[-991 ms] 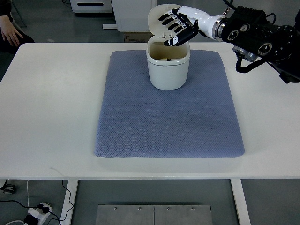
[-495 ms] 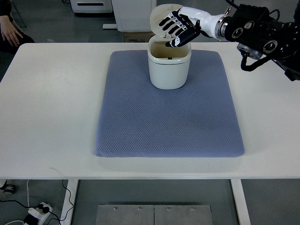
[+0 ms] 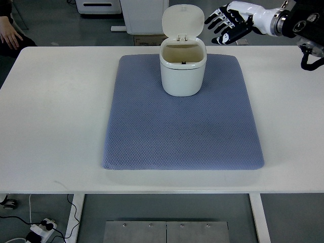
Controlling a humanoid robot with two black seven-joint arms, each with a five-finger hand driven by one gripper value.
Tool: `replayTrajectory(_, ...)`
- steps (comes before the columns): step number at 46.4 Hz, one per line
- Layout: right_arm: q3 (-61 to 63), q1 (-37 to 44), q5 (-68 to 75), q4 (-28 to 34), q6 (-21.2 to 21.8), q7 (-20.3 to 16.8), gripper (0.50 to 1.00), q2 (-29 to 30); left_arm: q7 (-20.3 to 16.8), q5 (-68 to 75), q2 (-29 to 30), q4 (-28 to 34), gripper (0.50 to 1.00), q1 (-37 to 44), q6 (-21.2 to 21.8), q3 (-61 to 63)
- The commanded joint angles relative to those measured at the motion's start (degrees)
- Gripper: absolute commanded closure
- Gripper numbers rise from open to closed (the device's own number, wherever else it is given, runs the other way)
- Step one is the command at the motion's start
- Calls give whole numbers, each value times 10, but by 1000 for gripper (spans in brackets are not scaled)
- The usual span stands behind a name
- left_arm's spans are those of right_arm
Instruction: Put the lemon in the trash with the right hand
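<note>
A cream trash bin (image 3: 183, 72) stands on the far middle of the blue mat (image 3: 182, 126), its lid (image 3: 183, 20) flipped up behind it. The inside of the bin is in shadow and no lemon shows anywhere. My right hand (image 3: 227, 28) hovers to the right of the lid, above the table's far edge, with fingers spread and nothing in them. Its black and white forearm (image 3: 298, 23) comes in from the upper right. The left arm is out of view.
The white table (image 3: 50, 111) carries the mat in its middle. A person's hand (image 3: 11, 36) rests at the far left corner. White cabinets (image 3: 136, 12) stand behind the table. A power strip (image 3: 43, 227) lies on the floor at lower left.
My right hand has pulled back from over the bin's opening to the right and away, fingers still spread. The bin and lid stay put.
</note>
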Motion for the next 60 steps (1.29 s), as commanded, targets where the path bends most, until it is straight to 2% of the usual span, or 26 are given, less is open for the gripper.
replayTrajectory(1, 1, -6, 1, 0, 0, 4, 777, -16, 0, 0, 0, 0, 500, 0, 0, 0)
replayTrajectory(4, 8, -12, 2, 0, -2, 4, 774, -25, 0, 0, 0, 0, 500, 0, 0, 0)
replayTrajectory(8, 34, -29, 3, 0, -4, 3, 745, -36, 0, 0, 0, 0, 500, 0, 0, 0)
replayTrajectory(15, 106, -68, 5, -1, -8, -5, 634, -56, 0, 0, 0, 0, 500, 0, 0, 0)
replayTrajectory(22, 181, -116, 7, -4, -36, -14, 523, -63, 0, 0, 0, 0, 500, 0, 0, 0)
replayTrajectory(36, 343, -208, 7, -6, -122, -14, 502, -49, 0, 0, 0, 0, 500, 0, 0, 0)
replayTrajectory(46, 466, -259, 7, -17, -164, -13, 500, -22, 0, 0, 0, 0, 500, 0, 1, 0)
replayTrajectory(60, 574, -338, 7, -20, -175, -10, 500, -2, 0, 0, 0, 0, 500, 0, 0, 0)
